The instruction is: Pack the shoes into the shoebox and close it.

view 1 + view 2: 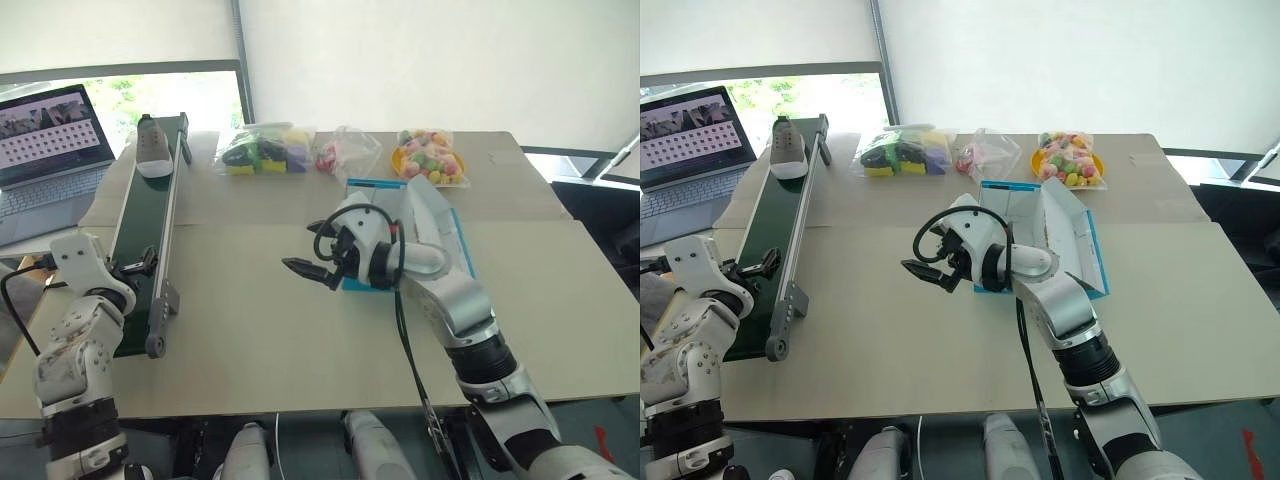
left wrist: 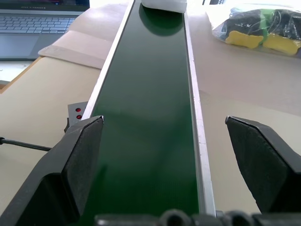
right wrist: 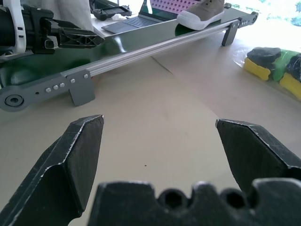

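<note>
Shoe [image 1: 788, 148] at far end of conveyor belt [image 1: 140, 250], lengthwise along it, straight ahead of left gripper [image 1: 758, 266]: wide open, empty, nearer than right gripper [image 1: 928, 273], also open, empty, beside open shoebox [image 1: 1040, 235].

The shoe [image 1: 788, 148] is grey-brown with a pale sole, on a dark green conveyor belt [image 1: 768, 244] with silver rails. The shoebox [image 1: 1087, 245] is turquoise outside, white inside. The surface [image 1: 890, 330] is beige. Clear bags [image 1: 902, 150] hold yellow, green and black items; both grippers' fingers [image 3: 80, 155] are black.
</note>
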Robot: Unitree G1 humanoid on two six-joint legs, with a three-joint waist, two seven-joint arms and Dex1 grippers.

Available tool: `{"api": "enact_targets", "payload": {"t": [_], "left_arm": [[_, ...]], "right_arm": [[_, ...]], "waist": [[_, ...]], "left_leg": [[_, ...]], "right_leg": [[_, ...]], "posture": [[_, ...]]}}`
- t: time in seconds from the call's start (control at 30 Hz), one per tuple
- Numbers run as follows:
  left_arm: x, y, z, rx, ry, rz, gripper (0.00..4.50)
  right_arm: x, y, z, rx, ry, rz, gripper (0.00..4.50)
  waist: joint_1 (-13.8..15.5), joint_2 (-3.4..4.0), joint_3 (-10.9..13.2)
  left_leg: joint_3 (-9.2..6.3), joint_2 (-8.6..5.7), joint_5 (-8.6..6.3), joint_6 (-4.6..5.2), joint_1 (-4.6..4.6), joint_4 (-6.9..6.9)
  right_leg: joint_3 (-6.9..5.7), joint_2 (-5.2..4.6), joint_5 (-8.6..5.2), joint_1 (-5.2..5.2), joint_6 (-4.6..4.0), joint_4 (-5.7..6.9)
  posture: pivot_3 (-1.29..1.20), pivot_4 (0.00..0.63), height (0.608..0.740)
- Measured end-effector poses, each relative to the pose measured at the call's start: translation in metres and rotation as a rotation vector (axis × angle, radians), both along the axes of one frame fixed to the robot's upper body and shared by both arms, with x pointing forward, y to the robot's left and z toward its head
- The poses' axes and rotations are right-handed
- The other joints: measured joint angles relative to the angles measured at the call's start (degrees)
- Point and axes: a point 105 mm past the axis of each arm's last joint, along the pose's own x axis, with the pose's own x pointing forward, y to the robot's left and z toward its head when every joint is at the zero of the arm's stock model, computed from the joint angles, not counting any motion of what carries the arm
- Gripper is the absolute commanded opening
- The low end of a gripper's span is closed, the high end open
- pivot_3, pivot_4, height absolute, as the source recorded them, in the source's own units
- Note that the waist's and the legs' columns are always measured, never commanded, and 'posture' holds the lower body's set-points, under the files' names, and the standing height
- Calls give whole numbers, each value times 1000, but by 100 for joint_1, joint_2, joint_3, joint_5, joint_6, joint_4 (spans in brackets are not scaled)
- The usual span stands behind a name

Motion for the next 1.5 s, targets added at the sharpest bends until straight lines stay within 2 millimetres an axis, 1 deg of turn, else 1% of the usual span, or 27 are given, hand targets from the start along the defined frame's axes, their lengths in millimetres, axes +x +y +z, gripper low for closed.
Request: {"api": "enact_targets", "payload": {"t": [0.17, 0.63, 0.77, 0.9, 1.07, 1.2, 1.27, 1.3, 1.33, 1.4, 1.47, 1.5], "left_arm": [[4, 0, 6, 12, -12, 8, 4448], [6, 2, -6, 26, 44, 28, 4448], [7, 2, -5, 27, 43, 27, 4448], [10, 1, -7, 24, 53, 23, 4448], [15, 3, -20, 11, 102, 54, 4448], [23, -5, -20, 1, 101, 60, 4448], [25, -9, -20, -7, 96, 59, 3928], [26, -11, -21, -7, 96, 57, 3771], [27, -13, -21, -11, 95, 52, 3400], [28, -16, -21, -13, 95, 43, 3004], [29, -19, -21, -14, 92, 34, 2772], [29, -19, -20, -14, 91, 33, 2772]], "right_arm": [[0, 1, 0, 8, 1, -3, 4500], [0, 2, 3, 22, -3, -13, 4500], [0, 2, 3, 25, -4, -15, 4500], [0, 2, 4, 30, -4, -17, 4500], [1, -1, 6, 43, -2, -27, 4500], [0, 0, 10, 63, -2, -23, 4500], [-1, 0, 10, 66, -1, -21, 4500], [-1, 0, 10, 67, -1, -21, 4500], [0, 0, 10, 67, 0, -23, 4500], [0, -1, 11, 69, -2, -32, 4500], [1, -1, 11, 71, -4, -38, 4500], [1, -1, 11, 72, -4, -38, 4500]], "waist": [[3, 0, 0], [5, -1, 0], [5, -1, 0], [7, -1, 0], [13, -2, 0], [36, -2, -1], [50, -1, -1], [60, -1, -1], [69, -1, -1], [105, -1, -1], [143, -2, -1], [157, -2, -1]], "left_leg": [[0, 0, 0, 0, 0, 0], [0, 0, 0, 0, 0, 0], [0, 0, 0, 0, 0, 0], [0, 0, 0, 0, 0, 0], [0, 0, 0, 0, 0, 0], [-1, -1, 0, 0, 2, 1], [-1, -1, 0, 0, 2, 1], [-1, -1, 0, 0, 3, 1], [-1, -1, 0, 0, 3, 1], [-2, -1, 0, 0, 3, 1], [-1, -1, 0, 0, 3, 2], [-1, -1, 0, -1, 3, 2]], "right_leg": [[0, 0, 0, 0, 0, 0], [0, 0, 0, 0, 1, 0], [0, 0, 0, 0, 0, 0], [0, 0, 0, 0, 0, 0], [-1, 0, 1, 1, 2, 2], [-2, 0, 2, 3, 3, 4], [-2, -1, 2, 4, 3, 5], [-2, -1, 2, 4, 2, 5], [-2, 0, 2, 4, 2, 6], [-2, -1, 2, 4, 2, 6], [-2, -1, 1, 4, 1, 5], [-2, -1, 1, 4, 1, 5]], "posture": [[0, 150, 740], [0, 150, 740], [0, 150, 740], [0, 150, 740], [0, 150, 740], [0, 150, 740], [0, 150, 740], [0, 150, 740], [0, 150, 740], [0, 150, 740], [0, 150, 740], [0, 150, 740]]}}
